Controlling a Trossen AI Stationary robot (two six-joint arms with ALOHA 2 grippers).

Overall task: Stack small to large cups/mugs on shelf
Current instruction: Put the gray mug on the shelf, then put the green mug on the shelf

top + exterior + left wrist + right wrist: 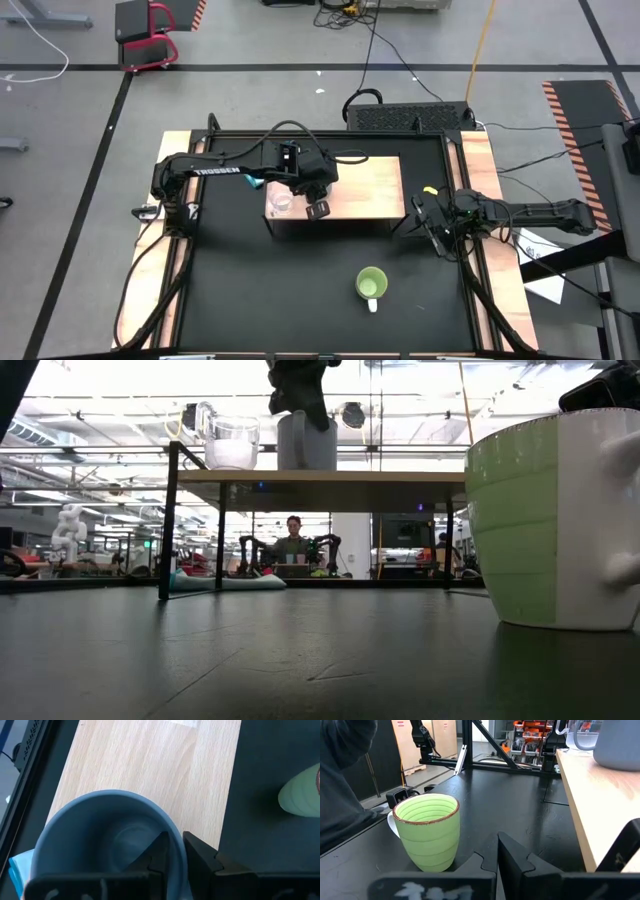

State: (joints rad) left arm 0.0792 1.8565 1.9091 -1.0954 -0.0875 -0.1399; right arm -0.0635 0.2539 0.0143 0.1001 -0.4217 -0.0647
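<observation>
The green mug (555, 520) stands upright on the black bench (300, 290), nearest to the low camera, with its white handle (622, 510) on the right of that picture. In the high view it is alone on the front part of the bench, well apart from the shelf (365, 185).

Behind it is the wooden shelf, with a light plank top. The left gripper (318, 207) is above the front left part of the shelf. Its jaws are closed on the rim of the grey-blue mug (107, 845): in the left wrist view one finger (160, 852) is inside the wall and the other outside. The low view shows this mug with its base on the plank. Just beside it, toward the left end of the shelf, the glass cup (232, 442) stands upright on the plank; the two are near each other, but I cannot tell if they touch.

The right gripper (432, 225) waits low at the right edge of the bench, beside the right end of the shelf. Its jaws are closed and empty.

Far behind the bench, in the low view, a person (293, 540) sits in the room.
</observation>
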